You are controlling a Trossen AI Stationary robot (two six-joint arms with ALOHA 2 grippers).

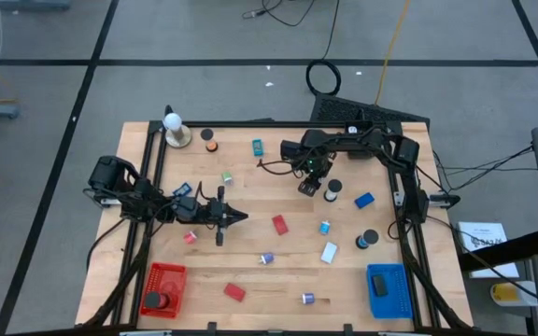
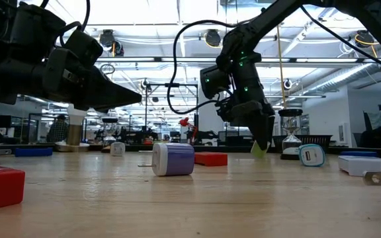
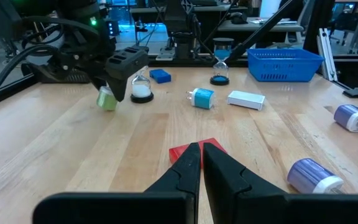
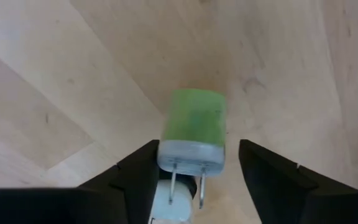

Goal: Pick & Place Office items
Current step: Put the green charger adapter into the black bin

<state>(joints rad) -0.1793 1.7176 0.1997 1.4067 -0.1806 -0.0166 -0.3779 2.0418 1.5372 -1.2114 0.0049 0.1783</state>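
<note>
Right gripper [image 4: 194,165] over table [image 4: 73,74], fingers spread wide around green plug [image 4: 193,127], gap on one side, left gripper [image 3: 201,163] closed, empty, short of red block [image 3: 182,151].

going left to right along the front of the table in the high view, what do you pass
red mesh basket → red block → purple and white plug → blue mesh basket
</note>
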